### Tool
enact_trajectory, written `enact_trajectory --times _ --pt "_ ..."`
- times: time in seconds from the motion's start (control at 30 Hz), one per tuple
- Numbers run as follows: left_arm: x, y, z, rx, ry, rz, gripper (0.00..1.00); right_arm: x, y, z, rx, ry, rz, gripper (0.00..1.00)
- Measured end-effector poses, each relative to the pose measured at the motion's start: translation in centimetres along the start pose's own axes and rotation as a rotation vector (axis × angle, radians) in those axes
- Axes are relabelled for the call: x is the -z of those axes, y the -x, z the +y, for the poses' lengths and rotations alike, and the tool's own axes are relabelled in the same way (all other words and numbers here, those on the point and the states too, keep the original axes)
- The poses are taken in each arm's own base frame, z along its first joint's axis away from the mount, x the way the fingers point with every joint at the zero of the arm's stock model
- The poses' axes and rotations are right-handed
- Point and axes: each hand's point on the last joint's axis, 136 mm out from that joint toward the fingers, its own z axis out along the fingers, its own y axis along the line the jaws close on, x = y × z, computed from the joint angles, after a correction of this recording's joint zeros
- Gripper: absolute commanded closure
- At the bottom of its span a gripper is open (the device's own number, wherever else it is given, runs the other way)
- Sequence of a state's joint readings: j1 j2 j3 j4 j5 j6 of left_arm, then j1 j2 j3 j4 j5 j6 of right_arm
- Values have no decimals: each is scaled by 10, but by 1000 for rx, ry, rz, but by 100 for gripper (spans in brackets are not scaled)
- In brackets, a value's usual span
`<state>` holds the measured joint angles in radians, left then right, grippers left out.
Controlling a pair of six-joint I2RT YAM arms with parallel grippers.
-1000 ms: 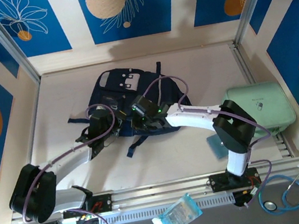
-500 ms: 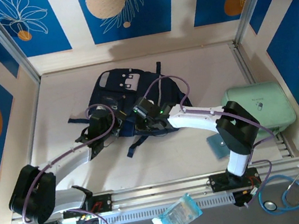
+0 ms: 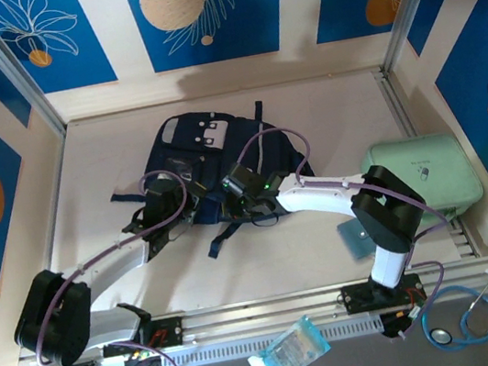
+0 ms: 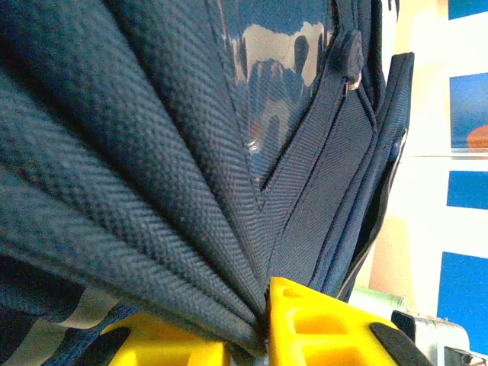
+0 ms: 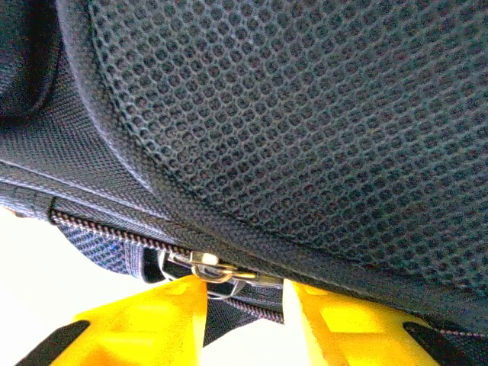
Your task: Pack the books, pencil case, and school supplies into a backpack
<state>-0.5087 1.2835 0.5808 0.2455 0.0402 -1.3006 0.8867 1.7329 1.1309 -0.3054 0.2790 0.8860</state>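
Note:
The dark navy backpack (image 3: 211, 151) lies flat in the middle of the table. Both grippers are at its near edge. My left gripper (image 3: 190, 212) is shut on a bunched fold of the backpack's fabric (image 4: 152, 191), its yellow fingers (image 4: 320, 328) pinching the cloth. My right gripper (image 5: 244, 296) stands open under the mesh back panel (image 5: 305, 137). A metal zipper pull (image 5: 213, 268) lies by its left fingertip, above the gap between the fingers. A flat teal square pad (image 3: 357, 239) lies beside the right arm. The books and the pencil case are out of view.
A mint-green zip case (image 3: 424, 175) sits at the right edge. On the near ledge lie a plastic-wrapped blue-white packet (image 3: 289, 352) and a stethoscope (image 3: 461, 320). Walls close in the table on three sides.
The right gripper's jaws have parted at the zipper, and its wrist has shifted slightly to the right. The left gripper keeps its pinch on the fabric.

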Motion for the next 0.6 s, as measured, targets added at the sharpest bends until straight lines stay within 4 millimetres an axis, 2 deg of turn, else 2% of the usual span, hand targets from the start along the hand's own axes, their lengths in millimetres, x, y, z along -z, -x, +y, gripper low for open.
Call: enact_trajectory --times 0.2,0.53,0.6 --pt "0 0 0 0 0 0 83 0 0 -3 14 -14 -4 68" --pt "0 3 -2 5 -6 -1 83 3 5 -4 250 -85 -70 66" --pt "0 3 -3 8 -8 1 84 1 6 -5 284 -85 -80 68"
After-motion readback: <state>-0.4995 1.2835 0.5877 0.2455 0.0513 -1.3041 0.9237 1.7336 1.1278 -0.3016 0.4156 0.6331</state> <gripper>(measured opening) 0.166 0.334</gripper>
